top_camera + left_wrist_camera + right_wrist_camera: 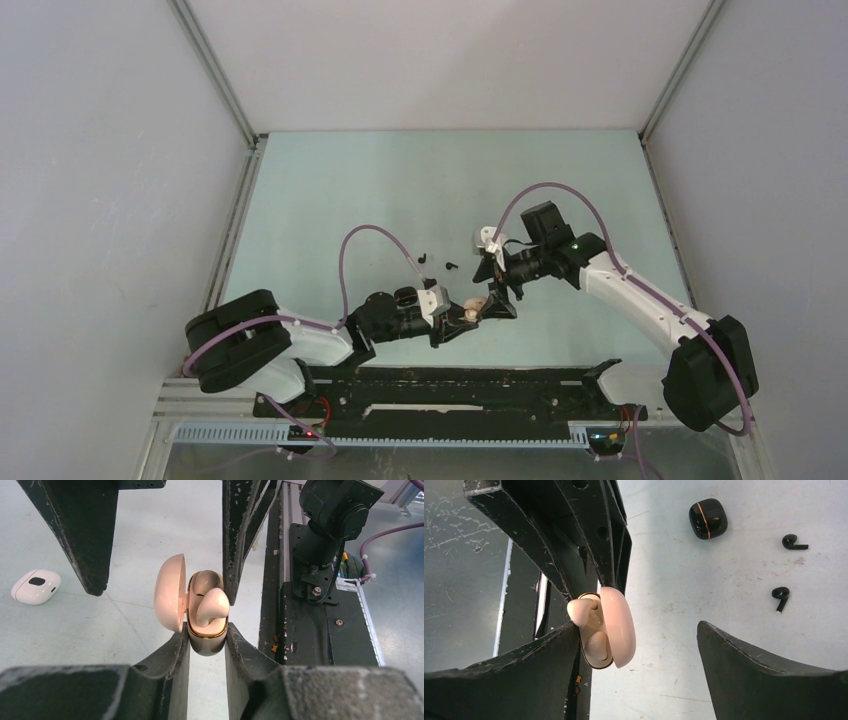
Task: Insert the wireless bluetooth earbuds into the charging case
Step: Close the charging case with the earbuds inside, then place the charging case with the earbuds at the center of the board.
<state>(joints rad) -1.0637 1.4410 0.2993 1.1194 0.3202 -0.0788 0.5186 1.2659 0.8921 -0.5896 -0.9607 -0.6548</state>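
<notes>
One beige earbud (212,607) protrudes from case (206,645).

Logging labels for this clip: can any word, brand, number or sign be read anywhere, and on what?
None can be read. The beige charging case, white case and black case show no lettering; the white case's dark patch is too small to make out.

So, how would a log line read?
left gripper shut on beige case | lid open | bud sticking out | right gripper open around case
</notes>
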